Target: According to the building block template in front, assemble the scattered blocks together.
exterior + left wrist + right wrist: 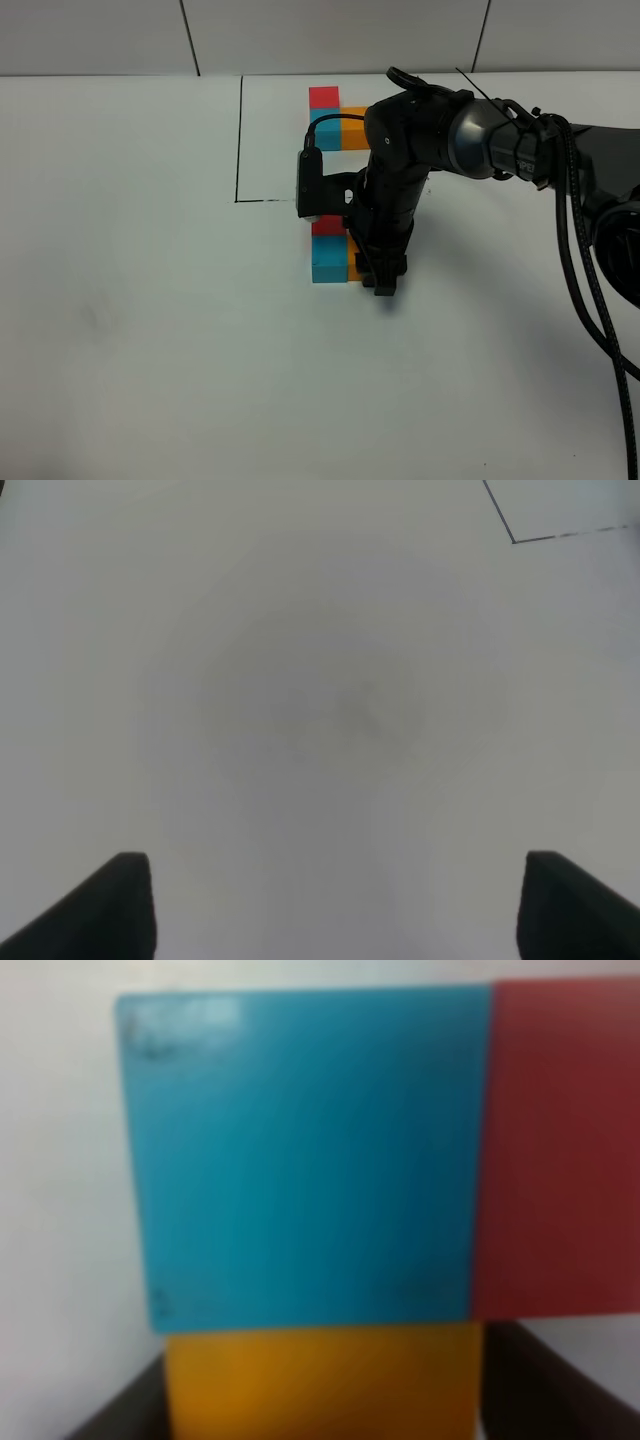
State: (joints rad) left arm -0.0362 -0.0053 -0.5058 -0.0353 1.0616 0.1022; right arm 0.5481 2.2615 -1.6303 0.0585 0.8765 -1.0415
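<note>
the right gripper (385,283), fingers either side of the orange block (322,1380), seems closed on it, beside the touching cyan block (327,260) and red block (327,228). its arm partly hides the framed template (324,98) behind. the left gripper (335,905) is spread open over bare white table (320,700).

A plain white table (150,350) fills the scene under even, soft light. Behind its far edge stands a pale grey wall (330,35) of large panels divided by thin dark seams.

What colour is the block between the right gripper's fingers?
Orange, beside the cyan-blue block; the right wrist view shows it best.
</note>
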